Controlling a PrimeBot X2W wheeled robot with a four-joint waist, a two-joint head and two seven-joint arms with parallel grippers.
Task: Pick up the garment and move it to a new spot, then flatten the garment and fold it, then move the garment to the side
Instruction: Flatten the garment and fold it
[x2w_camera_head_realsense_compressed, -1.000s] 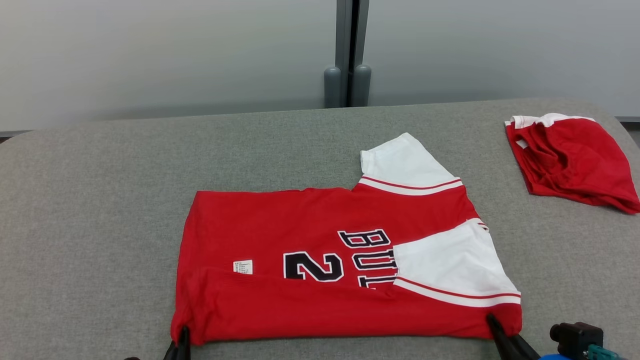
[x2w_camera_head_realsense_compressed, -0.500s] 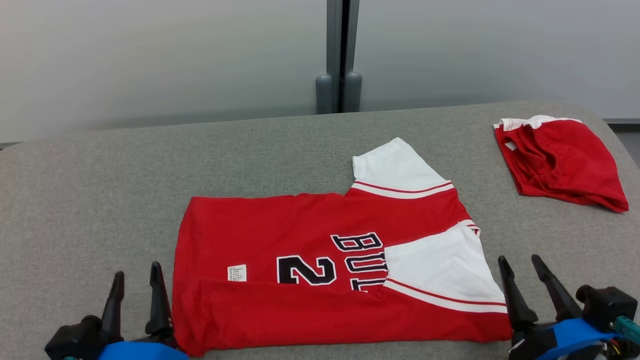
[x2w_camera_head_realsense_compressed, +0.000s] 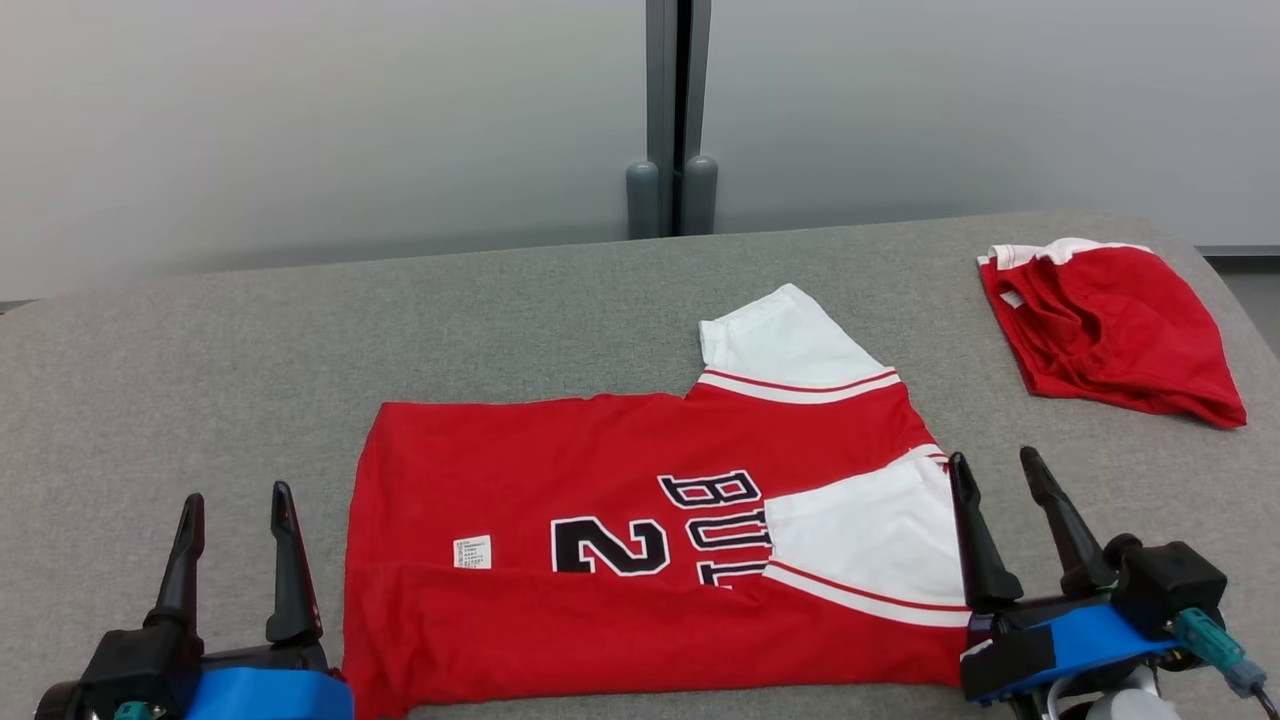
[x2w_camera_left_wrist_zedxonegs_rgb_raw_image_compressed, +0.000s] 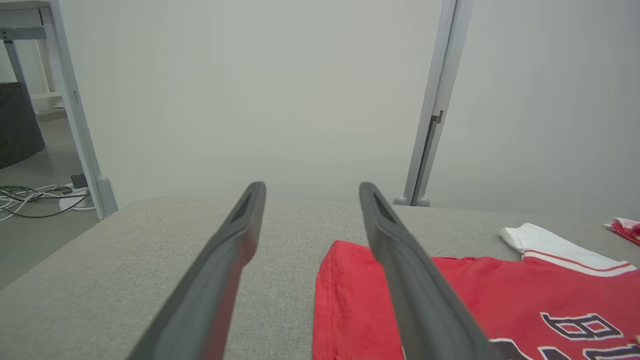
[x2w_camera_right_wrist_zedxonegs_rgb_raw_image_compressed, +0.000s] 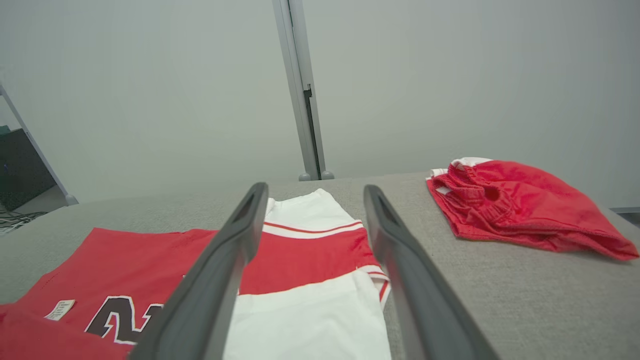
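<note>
The garment (x2w_camera_head_realsense_compressed: 620, 470) is a red jersey with white sleeves and black lettering, lying flat on the grey table (x2w_camera_head_realsense_compressed: 500, 310) with its near edge folded over. My left gripper (x2w_camera_head_realsense_compressed: 235, 497) stands open just left of the jersey's near left corner, holding nothing. My right gripper (x2w_camera_head_realsense_compressed: 992, 463) is open above the jersey's near right corner, empty. In the left wrist view the jersey (x2w_camera_left_wrist_zedxonegs_rgb_raw_image_compressed: 450, 295) lies right of the open fingers (x2w_camera_left_wrist_zedxonegs_rgb_raw_image_compressed: 235, 250). In the right wrist view the white sleeve (x2w_camera_right_wrist_zedxonegs_rgb_raw_image_compressed: 310, 320) shows between the fingers (x2w_camera_right_wrist_zedxonegs_rgb_raw_image_compressed: 400, 260).
A second red garment (x2w_camera_head_realsense_compressed: 1110, 330) lies bunched at the table's far right, also seen as red cloth (x2w_camera_right_wrist_zedxonegs_rgb_raw_image_compressed: 520, 205) in the right wrist view. A grey partition post (x2w_camera_head_realsense_compressed: 670, 110) stands behind the table. Cables (x2w_camera_left_wrist_zedxonegs_rgb_raw_image_compressed: 30, 197) lie on the floor at the left.
Both grippers have let go of the jersey's near corners, opened and lifted up. The head camera has shifted slightly.
</note>
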